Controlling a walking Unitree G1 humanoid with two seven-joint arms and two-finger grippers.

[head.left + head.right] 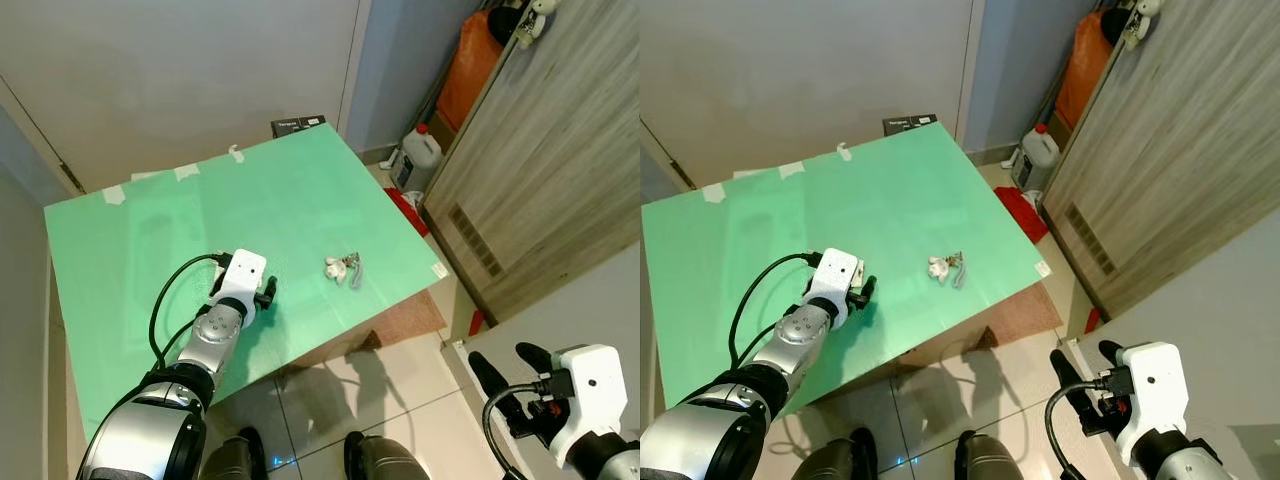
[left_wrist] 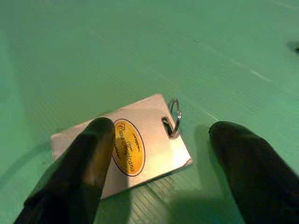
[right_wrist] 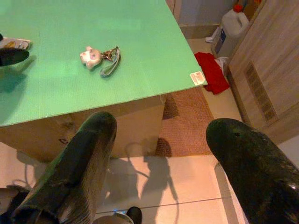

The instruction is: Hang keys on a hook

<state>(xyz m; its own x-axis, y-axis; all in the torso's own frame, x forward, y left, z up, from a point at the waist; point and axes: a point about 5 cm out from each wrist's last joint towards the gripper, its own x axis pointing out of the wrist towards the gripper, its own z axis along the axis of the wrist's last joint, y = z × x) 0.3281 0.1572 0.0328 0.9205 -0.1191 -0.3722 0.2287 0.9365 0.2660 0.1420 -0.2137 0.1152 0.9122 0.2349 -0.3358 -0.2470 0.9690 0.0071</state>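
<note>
Left end effector [image 2: 154, 154]: mine, low over the green table [image 1: 300, 200], fingers spread wide and gripping nothing; one fingertip [image 2: 88, 154] overlaps the near edge of a silver key tag [image 2: 140, 140], the other stands clear of it on the ring side
Silver key tag: flat on the table between my left fingers, rectangular, with a yellow oval label and a metal split ring [image 2: 174, 116] through its slot
Key bunch [image 1: 344, 269]: lying on the table beyond my left end effector toward my right, well apart from it; a small white figure charm [image 3: 89, 55] and a grey strap loop [image 3: 111, 65] are joined to it
Right end effector [image 3: 159, 163]: mine, held off the table's near edge above the tiled floor [image 3: 187, 186], fingers wide apart and empty
Past my right end effector: a red cloth [image 3: 211, 71] on the floor, a white jug with a red cap [image 1: 417, 155], a wooden cabinet [image 1: 540, 170]
</note>
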